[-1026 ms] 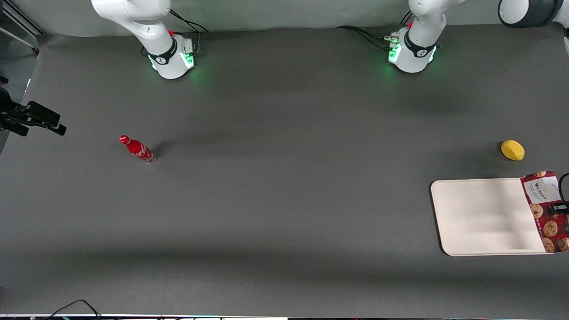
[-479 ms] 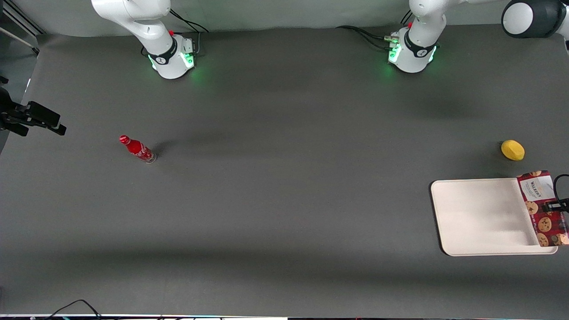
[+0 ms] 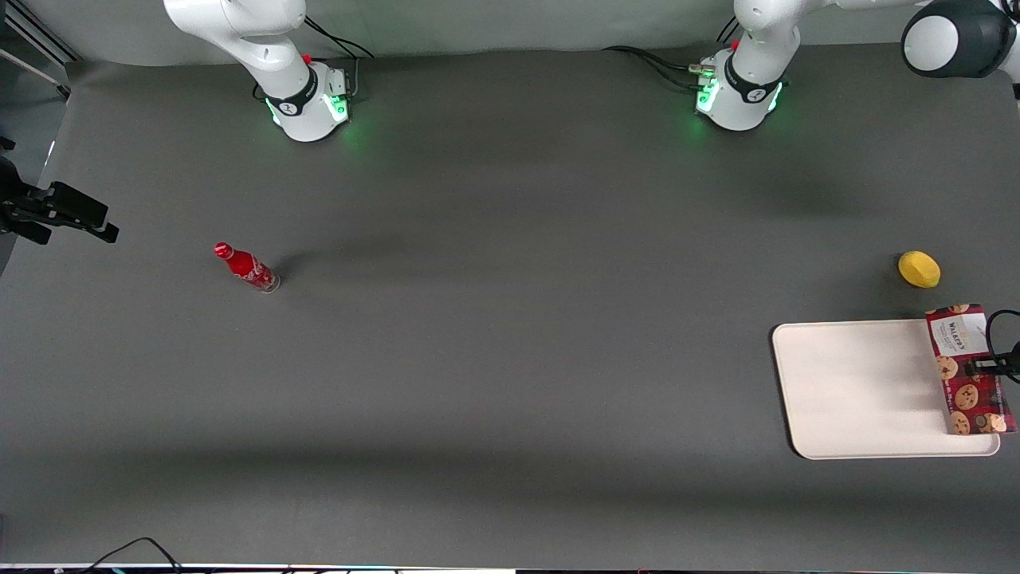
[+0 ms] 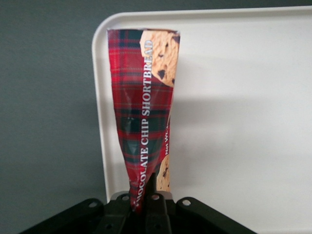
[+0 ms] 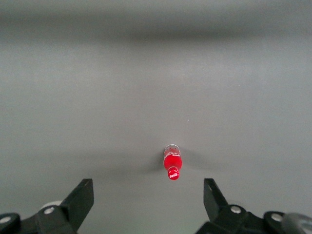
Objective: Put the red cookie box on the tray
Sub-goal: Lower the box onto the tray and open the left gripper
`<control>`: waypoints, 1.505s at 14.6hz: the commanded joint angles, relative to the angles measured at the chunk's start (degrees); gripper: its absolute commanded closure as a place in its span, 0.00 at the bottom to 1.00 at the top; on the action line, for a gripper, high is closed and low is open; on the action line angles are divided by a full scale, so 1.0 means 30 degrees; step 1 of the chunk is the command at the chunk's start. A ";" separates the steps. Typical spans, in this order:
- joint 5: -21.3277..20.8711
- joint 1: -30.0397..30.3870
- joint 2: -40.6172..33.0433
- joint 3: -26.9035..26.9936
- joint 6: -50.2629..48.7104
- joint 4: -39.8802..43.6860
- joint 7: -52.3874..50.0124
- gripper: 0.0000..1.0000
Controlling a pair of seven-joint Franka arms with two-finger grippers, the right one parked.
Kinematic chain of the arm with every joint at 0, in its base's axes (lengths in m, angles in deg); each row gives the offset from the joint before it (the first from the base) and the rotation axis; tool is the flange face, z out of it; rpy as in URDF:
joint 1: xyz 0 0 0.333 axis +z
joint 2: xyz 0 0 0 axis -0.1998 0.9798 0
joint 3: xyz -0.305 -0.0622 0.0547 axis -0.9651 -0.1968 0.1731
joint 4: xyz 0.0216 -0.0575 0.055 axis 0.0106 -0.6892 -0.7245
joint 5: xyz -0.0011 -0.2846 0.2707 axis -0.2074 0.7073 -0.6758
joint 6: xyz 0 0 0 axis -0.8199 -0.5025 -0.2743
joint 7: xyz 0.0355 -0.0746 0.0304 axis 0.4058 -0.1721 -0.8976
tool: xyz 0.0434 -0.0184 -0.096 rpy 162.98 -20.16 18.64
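Observation:
The red cookie box (image 3: 967, 369), dark red tartan with cookie pictures and a white label end, hangs over the cream-white tray (image 3: 861, 391) at the tray's end nearest the working arm's side of the table. My gripper (image 3: 990, 368) is shut on the box's long edge. In the left wrist view the box (image 4: 144, 112) runs away from my gripper (image 4: 146, 195), seen mostly edge-on with "CHOCOLATE CHIP SHORTBREAD" along it, and it lies above the tray (image 4: 243, 122) just inside a rounded corner of the rim. Whether the box touches the tray cannot be told.
A yellow lemon-like object (image 3: 919, 269) lies on the dark table, farther from the front camera than the tray. A red bottle (image 3: 245, 267) stands toward the parked arm's end of the table and shows in the right wrist view too (image 5: 172, 165).
The box, held in my gripper, has shifted a little farther over the tray and looks smaller and narrower than a second ago. Tray, lemon and bottle have not moved.

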 commanded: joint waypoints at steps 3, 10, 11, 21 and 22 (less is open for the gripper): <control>0.0309 0.0173 0.0479 -0.0073 0.0654 0.0239 0.0460 0.98; 0.0983 0.0173 0.0158 -0.0131 0.0246 0.0356 0.0490 0.00; 0.0983 0.0115 -0.0046 -0.0190 -0.0047 0.0473 0.0460 0.00; 0.0016 -0.2810 -0.5603 -0.0161 -0.8102 0.1244 -0.2904 0.00; 0.0016 -0.3308 -0.6658 -0.0190 -0.8628 0.0743 -0.3199 0.00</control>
